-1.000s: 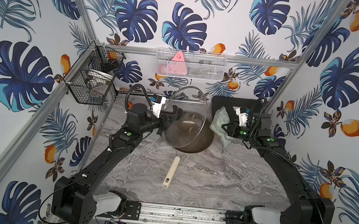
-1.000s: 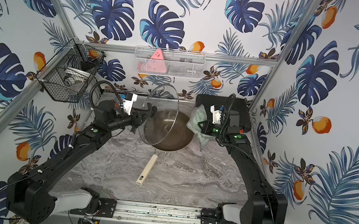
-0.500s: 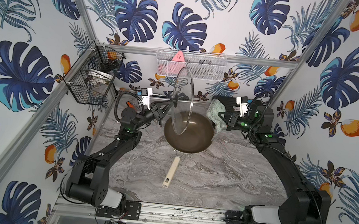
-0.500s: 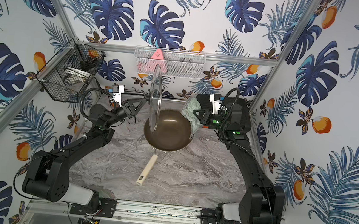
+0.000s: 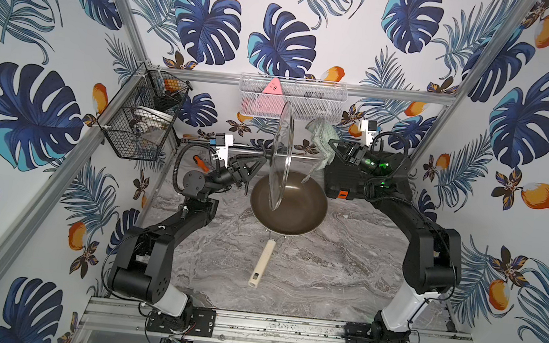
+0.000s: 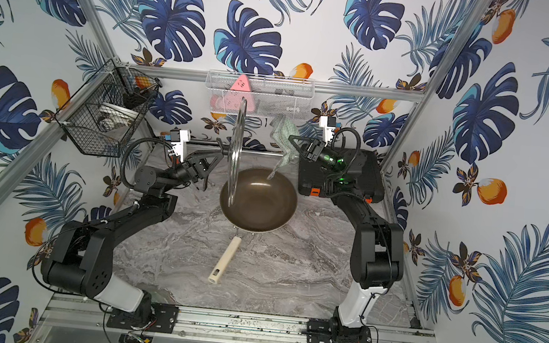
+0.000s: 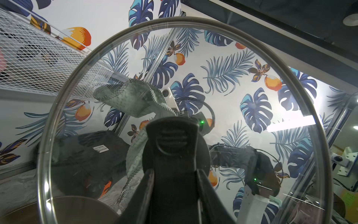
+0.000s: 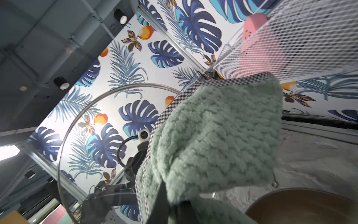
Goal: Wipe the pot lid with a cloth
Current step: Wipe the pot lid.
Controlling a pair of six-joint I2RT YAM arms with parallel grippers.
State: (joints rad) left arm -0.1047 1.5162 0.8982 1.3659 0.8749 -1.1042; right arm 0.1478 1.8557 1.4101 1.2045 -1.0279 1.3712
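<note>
Nearest to us on the grey bench (image 5: 325,270), the cream handle (image 5: 261,264) of the brown frying pan (image 5: 293,208) points toward the near edge. The pan sits flat in the middle of the bench, closer to the far edge. Above the pan's left part the pot lid (image 5: 281,173) hangs in the air, standing up on its edge, so in both top views we see it almost side-on. The left gripper (image 5: 260,157) reaches in from the left, and its fingers (image 7: 142,197) are part way closed, squeezing the lid's black handle (image 7: 174,143) from both sides. Just past the lid on the right, the right gripper (image 5: 333,148) holds the cloth (image 5: 322,139) up in the air. Its fingers (image 8: 161,205) are pressed tight together on the cloth, which bunches above them while one corner dangles down over the pan. We see a small gap between the cloth and the glass. A black case (image 5: 334,178) lies in the far right corner of the bench, under the right arm.
</note>
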